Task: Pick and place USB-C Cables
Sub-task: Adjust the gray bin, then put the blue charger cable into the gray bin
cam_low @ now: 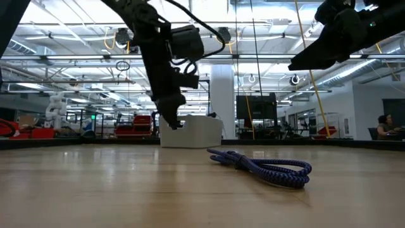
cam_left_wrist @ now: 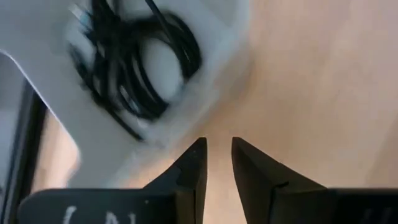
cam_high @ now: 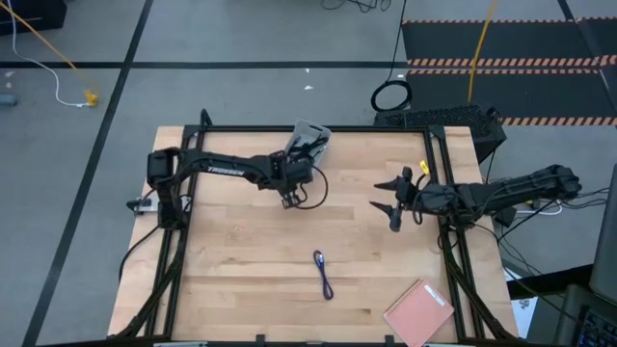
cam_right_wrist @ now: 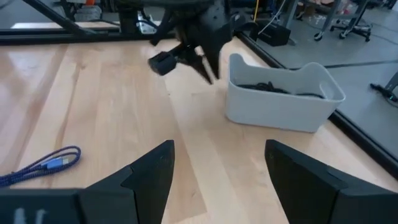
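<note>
The left gripper [cam_left_wrist: 217,163] hangs just beside the white bin [cam_right_wrist: 283,99] at the far edge of the table [cam_high: 241,289], its two dark fingers drawn close together with only a narrow slot of bare wood between them and nothing pinched there. The right gripper [cam_right_wrist: 217,165] waits over the right part of the table with its jaws spread wide and empty. The thing the next pick seems to turn on is the blue-purple cable [cam_high: 323,274], which lies alone on the wood toward the near edge, roughly midway between the two arms and well apart from both grippers. It is folded into a slim bundle whose long axis runs roughly from far to near, slightly slanted, so jaws closing across its width would suit it best. Neither gripper is clearly nearer; the right one already faces the table with the cable [cam_right_wrist: 43,165] in its wrist view off to one side. The bin holds black cable coils [cam_left_wrist: 134,68], loosely looped against its floor. A pink pad [cam_high: 419,310] lies at the table's near right corner, not involved.
</note>
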